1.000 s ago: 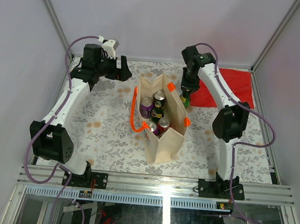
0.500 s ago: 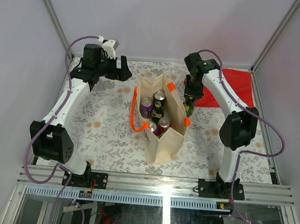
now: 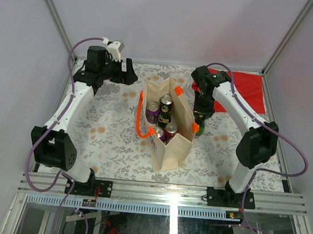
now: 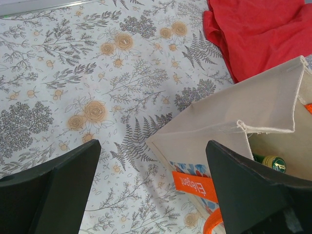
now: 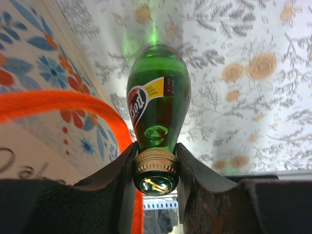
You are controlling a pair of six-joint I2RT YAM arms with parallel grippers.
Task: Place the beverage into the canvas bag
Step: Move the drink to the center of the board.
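Right tool (image 5: 156, 168) is pinching the green glass bottle (image 5: 157, 97) by its capped neck. The bottle is hanging outside the canvas bag (image 3: 170, 145), just beside its right wall and orange handle (image 5: 73, 102). Left tool (image 3: 128, 71) is standing spread wide, holding nothing, off the bag's far-left corner.

Risks: the base may be catching the handle or rim on crossing, tipping the soft bag; the narrow neck grip may be letting the bottle swing.

Cans (image 3: 166, 103) are crowding the inside; the far end is looking freest. Counter (image 3: 107, 124) is lying open right of the bag.

Canvas bag (image 3: 171, 149) open up top, cans (image 3: 165, 116) crowd its middle.
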